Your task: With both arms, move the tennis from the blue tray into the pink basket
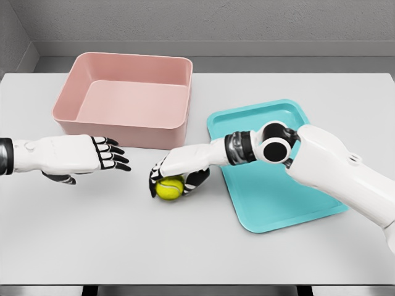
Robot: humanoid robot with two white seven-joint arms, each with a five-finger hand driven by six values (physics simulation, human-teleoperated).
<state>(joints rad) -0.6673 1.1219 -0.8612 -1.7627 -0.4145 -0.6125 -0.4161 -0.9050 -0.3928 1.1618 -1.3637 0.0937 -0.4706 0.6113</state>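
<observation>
A yellow-green tennis ball (170, 188) is at table level left of the blue tray (271, 203), in front of the pink basket (126, 98). My right hand (176, 176) reaches across from the right and has its fingers curled over the ball from above. My left hand (111, 155) hovers at the left, palm toward the ball, fingers spread and holding nothing, a short gap away from it. The pink basket is empty inside. The blue tray holds nothing.
The grey table (123, 240) stretches in front of both hands. My right forearm (321, 160) lies over the upper part of the blue tray. The basket's front wall stands just behind the left hand.
</observation>
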